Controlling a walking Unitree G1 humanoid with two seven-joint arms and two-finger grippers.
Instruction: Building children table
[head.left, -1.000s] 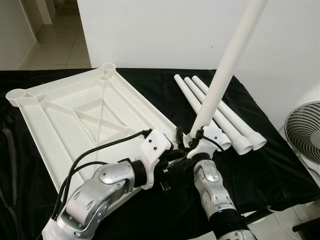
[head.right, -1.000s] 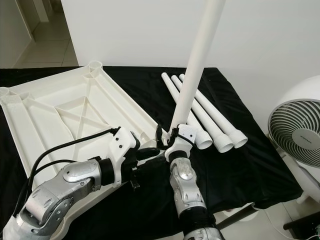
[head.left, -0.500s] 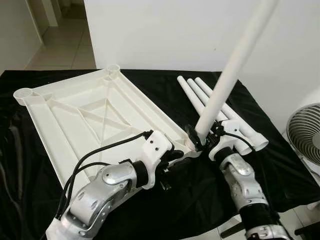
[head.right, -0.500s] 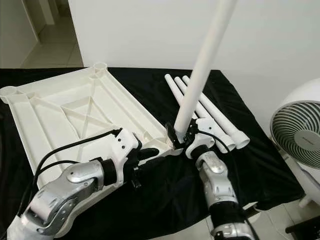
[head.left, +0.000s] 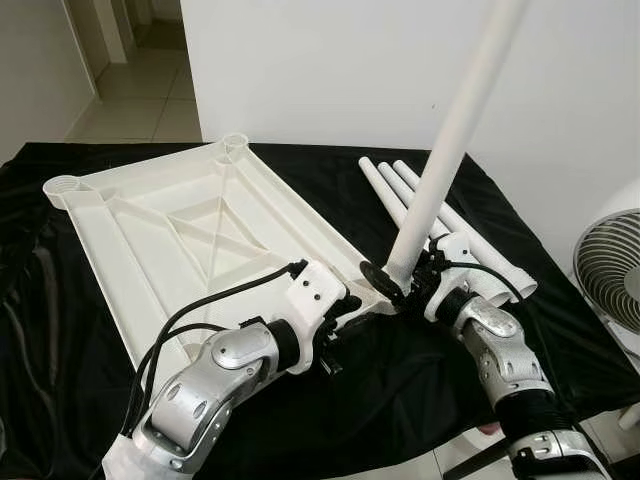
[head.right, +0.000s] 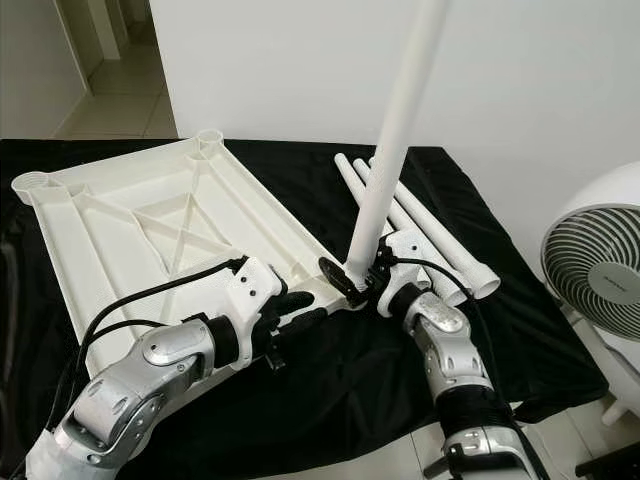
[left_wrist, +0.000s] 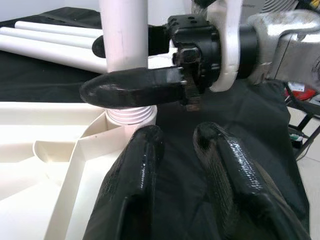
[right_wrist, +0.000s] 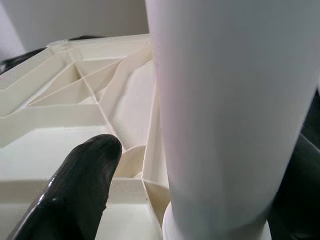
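Fan (head.right: 595, 262) beside black cloth (head.left: 300, 410), spare legs (head.left: 470, 250) behind right claw (head.left: 398, 282) open around upright leg (head.left: 445, 160), left claw (left_wrist: 175, 160) spread.

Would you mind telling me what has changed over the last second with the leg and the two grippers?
The right gripper ended up open around the upright leg while its forearm swung out to the robot's right. The left gripper stayed by the tabletop corner; three spare legs lay unmoved.

Tabletop (head.left: 180, 240) left, three legs (head.left: 455, 235) right, on cloth (head.left: 400, 370).
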